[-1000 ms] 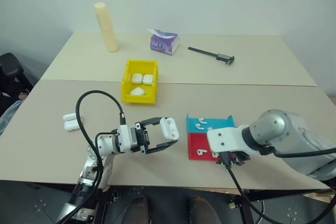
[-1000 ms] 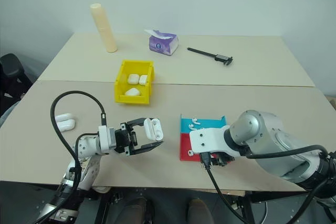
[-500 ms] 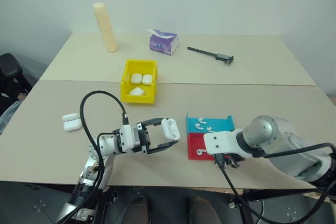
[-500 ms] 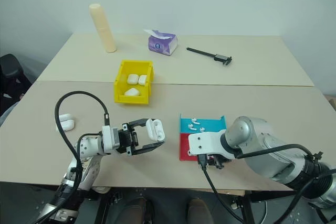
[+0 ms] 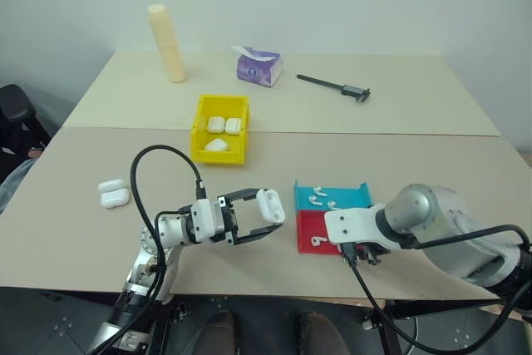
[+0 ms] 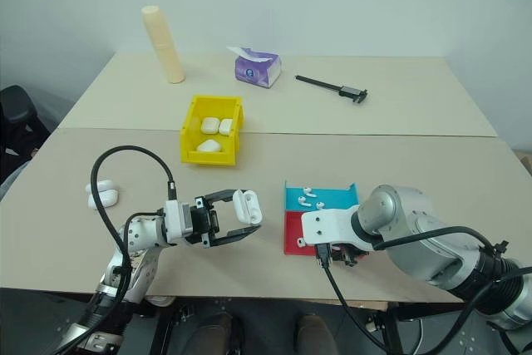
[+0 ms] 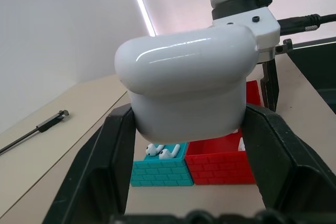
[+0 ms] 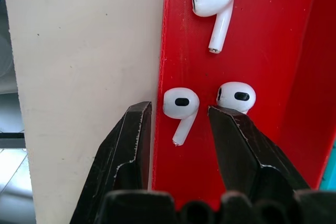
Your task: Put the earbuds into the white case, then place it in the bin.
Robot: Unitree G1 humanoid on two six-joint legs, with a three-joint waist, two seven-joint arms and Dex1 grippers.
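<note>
Left end effector point(image 5: 259, 215) pinches the white case point(image 5: 269, 204); right end effector point(image 8: 178, 116), spread, straddles an earbud point(image 8: 180, 107) in the red tray point(image 8: 273, 35); bin point(image 5: 200, 140) holds three cases.

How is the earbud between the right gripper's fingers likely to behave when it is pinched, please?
The earbud looks glossy and rounded, so it may slip or squirt sideways. Being tiny with a thin stem, it probably weighs little and could pivot on the red tray.

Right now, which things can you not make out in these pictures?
- Right gripper in eye views: fingers hidden under its wrist.
- White case in left gripper: hinge can't be made out.
- Red tray, right wrist view: cut off by the frame.
</note>
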